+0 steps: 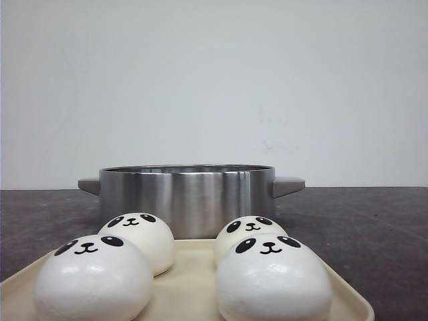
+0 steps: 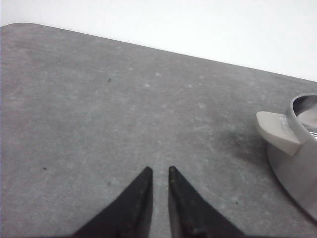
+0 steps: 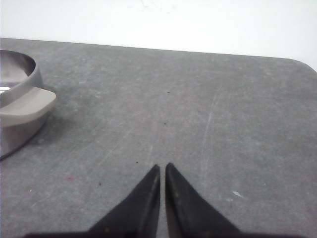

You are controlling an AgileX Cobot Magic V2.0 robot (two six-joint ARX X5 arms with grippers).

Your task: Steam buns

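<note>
four panda-faced buns (image 1: 184, 271) sit on a cream tray (image 1: 190, 294) just near of the steel pot (image 1: 187, 197); left gripper (image 2: 158, 171) and right gripper (image 3: 162, 167) hover nearly closed, empty; each should likely open wide, then grasp a bun gently.

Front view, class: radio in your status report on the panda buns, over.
Left tool, right tool shut, empty. Four glossy white panda-faced buns on beige tray. Open stainless steel pot behind. Nothing blocking.

left gripper (image 2: 159, 171) — fingers nearly closed, empty; right gripper (image 3: 162, 167) — same
</note>
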